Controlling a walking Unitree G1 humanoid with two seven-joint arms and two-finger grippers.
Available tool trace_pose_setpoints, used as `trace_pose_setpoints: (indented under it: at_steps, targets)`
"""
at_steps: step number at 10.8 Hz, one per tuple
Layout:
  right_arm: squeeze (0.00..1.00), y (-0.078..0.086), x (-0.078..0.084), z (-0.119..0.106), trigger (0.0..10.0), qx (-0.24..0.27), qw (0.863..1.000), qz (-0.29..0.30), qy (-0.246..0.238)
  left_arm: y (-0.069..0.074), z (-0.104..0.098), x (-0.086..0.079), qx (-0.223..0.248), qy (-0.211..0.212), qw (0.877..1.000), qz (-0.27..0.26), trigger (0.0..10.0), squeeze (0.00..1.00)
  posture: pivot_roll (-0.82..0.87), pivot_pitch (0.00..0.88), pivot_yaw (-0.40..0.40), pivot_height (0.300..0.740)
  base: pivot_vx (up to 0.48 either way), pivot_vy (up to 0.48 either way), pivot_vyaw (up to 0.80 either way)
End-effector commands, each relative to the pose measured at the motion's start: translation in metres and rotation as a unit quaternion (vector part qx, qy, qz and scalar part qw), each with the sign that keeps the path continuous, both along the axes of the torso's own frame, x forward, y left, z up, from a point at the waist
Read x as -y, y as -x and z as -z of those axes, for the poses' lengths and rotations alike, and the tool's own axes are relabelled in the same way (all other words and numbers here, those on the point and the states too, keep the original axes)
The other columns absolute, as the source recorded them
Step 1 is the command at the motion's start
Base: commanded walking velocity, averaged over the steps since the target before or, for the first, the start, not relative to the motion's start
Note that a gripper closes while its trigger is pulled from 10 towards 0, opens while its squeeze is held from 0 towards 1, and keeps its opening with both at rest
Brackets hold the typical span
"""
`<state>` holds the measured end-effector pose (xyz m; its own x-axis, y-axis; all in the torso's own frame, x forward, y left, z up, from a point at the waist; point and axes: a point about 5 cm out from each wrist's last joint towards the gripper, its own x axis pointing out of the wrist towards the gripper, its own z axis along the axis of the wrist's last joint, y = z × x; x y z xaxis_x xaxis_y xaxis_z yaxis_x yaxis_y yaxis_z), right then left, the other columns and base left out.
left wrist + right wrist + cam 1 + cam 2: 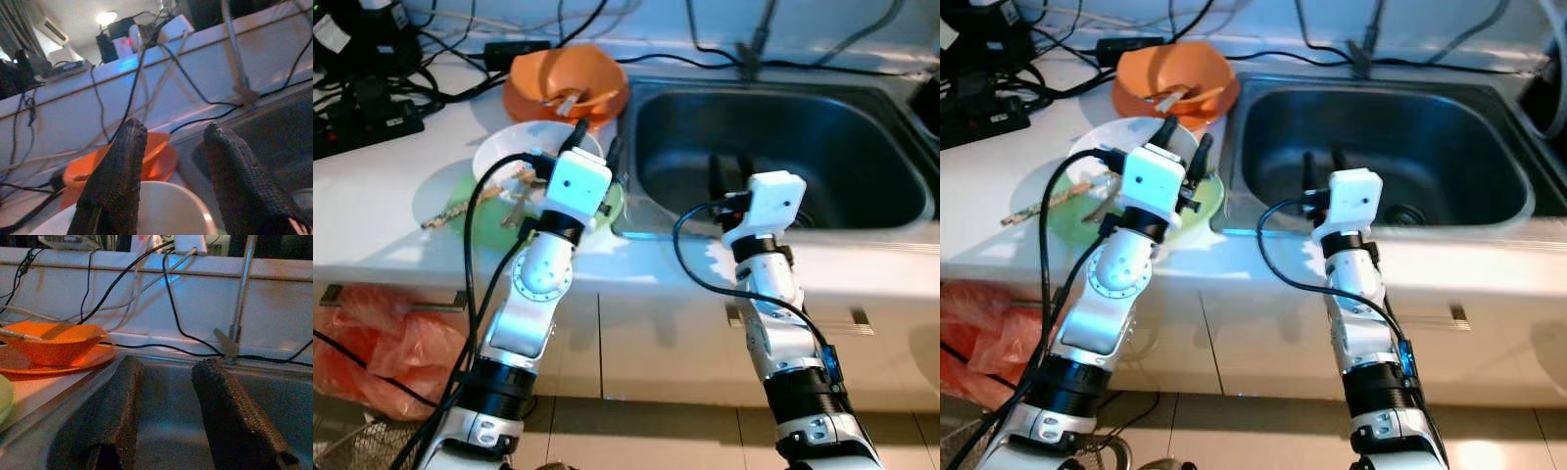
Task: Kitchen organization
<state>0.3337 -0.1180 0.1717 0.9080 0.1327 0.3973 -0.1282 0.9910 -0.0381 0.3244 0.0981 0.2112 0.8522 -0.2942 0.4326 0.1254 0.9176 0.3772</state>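
An orange bowl [566,73] sits on an orange plate [58,363] at the back of the counter, with a utensil inside it. In front of it a white bowl [514,157] rests on a green plate [481,217], with chopsticks [450,211] lying across the plate. My left gripper [595,144] hangs open just over the white bowl's right rim [166,205], nothing between its fingers. My right gripper [729,174] is open and empty, reaching over the front edge of the steel sink [822,137].
A black power strip [362,122] and several cables lie on the counter's back left. A thin metal rod [239,298] stands behind the sink. White cabinet fronts are below the counter, and a red plastic bag [372,343] lies at the lower left.
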Motion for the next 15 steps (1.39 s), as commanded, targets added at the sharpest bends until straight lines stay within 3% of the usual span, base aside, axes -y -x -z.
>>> trace_pose_setpoints:
  at_steps: [1, 5, 11, 13, 15]
  targets:
    - [0.00, 0.001, 0.005, 0.001, 10.0, 0.000, 1.000, 0.005, -0.002, 0.001, -0.005, 0.003, 0.011, 0.002, 1.000, 0.003, 10.0, 0.00, 0.03, 0.077, -0.019, 0.740, 0.394, 0.000, 0.00]
    - [0.00, 0.001, 0.004, 0.001, 10.0, 0.000, 1.000, 0.005, -0.003, 0.001, -0.005, 0.004, 0.012, 0.003, 1.000, 0.008, 10.0, 0.00, 0.03, 0.077, -0.019, 0.740, 0.358, 0.000, 0.00]
    - [0.00, 0.002, 0.004, 0.002, 10.0, -0.001, 1.000, 0.001, 0.001, 0.008, -0.019, 0.011, 0.035, 0.002, 0.999, 0.038, 10.0, 0.00, 0.02, 0.079, -0.020, 0.740, 0.000, 0.000, 0.00]
    - [0.00, 0.002, 0.004, 0.003, 10.0, -0.004, 1.000, 0.000, -0.003, 0.020, -0.041, 0.017, 0.059, -0.032, 0.995, 0.072, 10.0, 0.00, 0.02, 0.079, -0.020, 0.740, 0.000, 0.000, 0.00]
    - [0.00, 0.002, 0.002, 0.004, 10.0, -0.007, 1.000, -0.003, -0.006, 0.031, -0.046, 0.019, 0.046, -0.065, 0.992, 0.102, 10.0, 0.00, 0.05, 0.087, -0.029, 0.740, 0.000, 0.000, 0.00]
